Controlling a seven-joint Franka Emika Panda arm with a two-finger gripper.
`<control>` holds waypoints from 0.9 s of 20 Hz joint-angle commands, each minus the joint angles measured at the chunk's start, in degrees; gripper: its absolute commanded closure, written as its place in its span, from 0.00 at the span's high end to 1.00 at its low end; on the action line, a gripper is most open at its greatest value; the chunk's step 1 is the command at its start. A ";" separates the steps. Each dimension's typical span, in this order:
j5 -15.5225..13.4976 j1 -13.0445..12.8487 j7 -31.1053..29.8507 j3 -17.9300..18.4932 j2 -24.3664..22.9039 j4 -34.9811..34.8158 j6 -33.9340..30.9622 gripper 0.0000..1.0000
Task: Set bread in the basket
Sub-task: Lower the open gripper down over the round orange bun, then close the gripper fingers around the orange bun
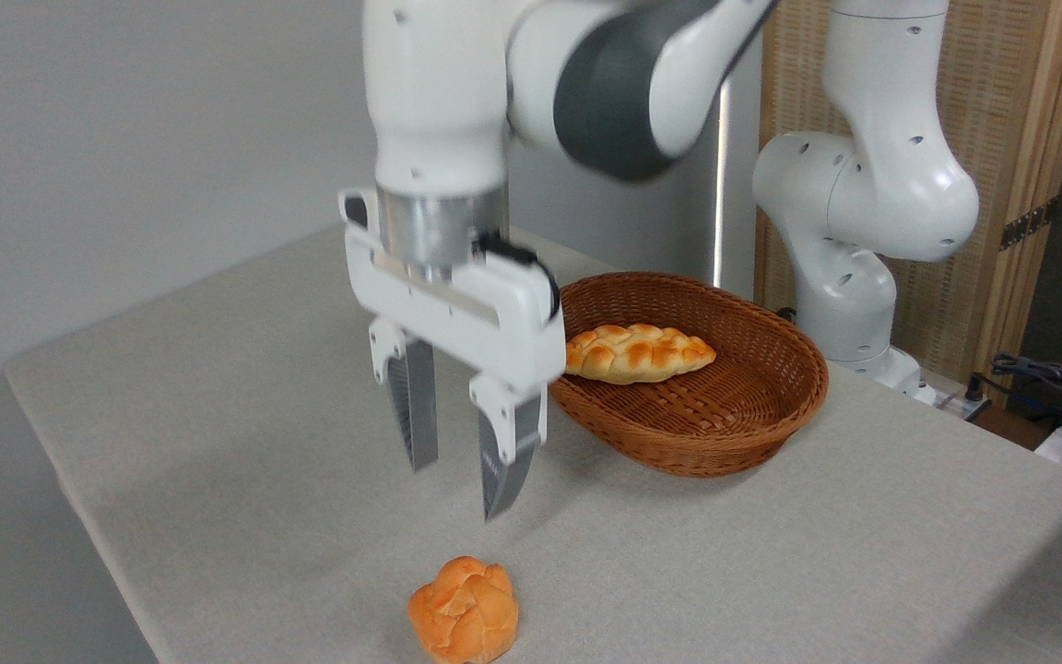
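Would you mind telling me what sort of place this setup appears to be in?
Probably a robotics lab: a robot arm mounted at a cloth-covered table, toy-like bread and a basket as props, loose cables at the side.

- Arm (872, 184): glossy white rounded shells, dark grey joint band, small dark screw holes.
- Silver metal flange above the gripper (460, 487).
- Gripper: white body, grey ribbed fingers (416, 410).

We find no readable txt, labels, nos. or signs anywhere; finger markings too blurred to read.
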 commanded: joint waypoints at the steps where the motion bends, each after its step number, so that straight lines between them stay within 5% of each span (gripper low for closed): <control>1: 0.65 -0.67 0.15 0.31 1.54 -2.53 6.67 1.00; 5: 4.50 -0.50 4.62 0.40 1.81 -2.53 9.13 1.00; 12: 4.95 -0.23 4.90 0.75 9.63 -2.53 14.57 1.00; 18: 4.95 -0.23 4.90 1.11 9.99 -2.44 14.76 1.00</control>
